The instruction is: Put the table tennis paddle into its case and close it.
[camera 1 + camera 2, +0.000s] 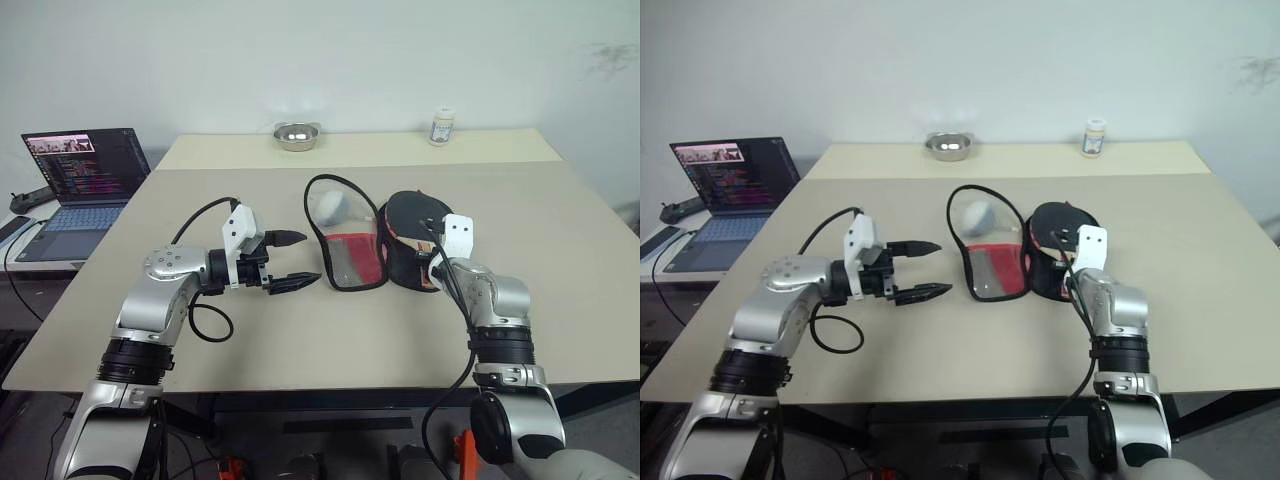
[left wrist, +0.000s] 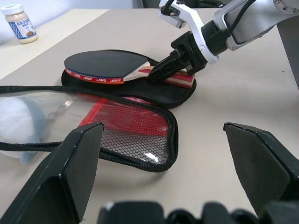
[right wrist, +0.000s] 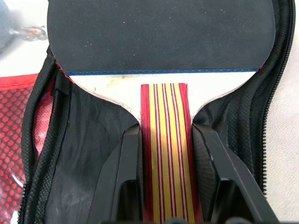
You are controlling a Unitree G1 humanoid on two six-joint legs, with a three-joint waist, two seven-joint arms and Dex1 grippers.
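Note:
The case [image 1: 352, 257] lies unzipped and spread flat at the table's middle, its flap with red mesh [image 2: 135, 135] toward my left. On its black right half [image 3: 88, 140] rests the table tennis paddle [image 2: 103, 65], black face [image 3: 159, 32] up, with its striped handle [image 3: 167, 149] pointing toward me. My right gripper [image 3: 166, 133] is shut on that handle, one finger on each side. My left gripper [image 1: 310, 259] hovers open just left of the flap with nothing between its fingers [image 2: 74, 158].
A pale roundish thing [image 1: 332, 208] shows through the flap's clear window. A metal bowl [image 1: 296, 135] and a small white bottle [image 1: 441, 126] stand at the table's far edge. An open laptop [image 1: 85, 180] sits on a side desk to the left.

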